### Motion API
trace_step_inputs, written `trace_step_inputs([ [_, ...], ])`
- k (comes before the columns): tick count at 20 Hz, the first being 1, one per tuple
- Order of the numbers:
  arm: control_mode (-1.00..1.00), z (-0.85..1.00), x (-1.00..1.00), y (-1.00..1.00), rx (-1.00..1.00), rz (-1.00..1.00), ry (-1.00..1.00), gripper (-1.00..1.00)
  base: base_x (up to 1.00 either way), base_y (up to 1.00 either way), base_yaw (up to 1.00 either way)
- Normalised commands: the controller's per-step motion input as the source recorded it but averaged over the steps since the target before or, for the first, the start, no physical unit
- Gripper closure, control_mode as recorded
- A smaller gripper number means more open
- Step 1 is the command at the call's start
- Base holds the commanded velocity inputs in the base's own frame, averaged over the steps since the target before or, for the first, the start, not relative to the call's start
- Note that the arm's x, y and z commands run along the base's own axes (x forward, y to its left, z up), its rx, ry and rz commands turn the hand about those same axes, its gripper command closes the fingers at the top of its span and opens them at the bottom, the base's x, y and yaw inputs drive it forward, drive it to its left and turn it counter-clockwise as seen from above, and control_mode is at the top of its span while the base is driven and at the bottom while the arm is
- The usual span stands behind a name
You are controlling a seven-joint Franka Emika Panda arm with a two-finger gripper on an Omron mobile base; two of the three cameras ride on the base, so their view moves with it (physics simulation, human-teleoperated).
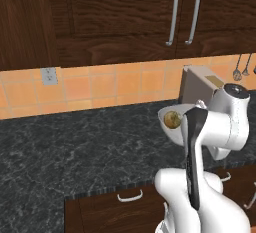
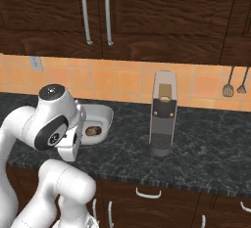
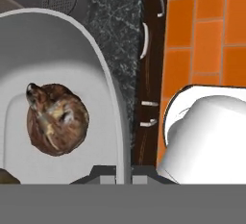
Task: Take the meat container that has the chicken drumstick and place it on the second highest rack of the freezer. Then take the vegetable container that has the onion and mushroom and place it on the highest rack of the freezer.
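The white vegetable container [image 3: 67, 45] is lifted over the dark counter, and my gripper [image 3: 117, 174] is shut on its rim. A brown mushroom [image 3: 56, 119] lies on its floor. In the left base view the container [image 1: 166, 111] shows in front of my hand with the yellowish onion [image 1: 173, 120] inside. From the right base view the container [image 2: 100, 113] sits beside my wrist with the dark mushroom [image 2: 92, 130] in it. The freezer, its racks and the meat container with the chicken drumstick are out of view.
A tall grey coffee machine [image 2: 163, 119] stands on the black stone counter [image 2: 206, 148], close to the right of the container. Dark wood cabinets [image 2: 147, 11] hang overhead. Utensils [image 2: 228, 90] hang on the orange tile wall. Drawers [image 1: 125, 207] lie below the counter edge.
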Motion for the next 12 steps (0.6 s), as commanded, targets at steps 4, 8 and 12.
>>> trace_step_inputs([
  [4, -1.00, 0.43, -0.11, 0.40, 0.02, 0.00, 0.00, 1.00, 0.00, 0.00, 0.00],
  [8, -1.00, 0.24, 0.00, 0.19, 0.08, 0.00, -0.01, 1.00, 0.00, 0.00, 0.00],
  [12, -1.00, 0.14, -0.04, 0.02, 0.05, 0.00, 0.00, 1.00, 0.00, 0.00, 0.00],
])
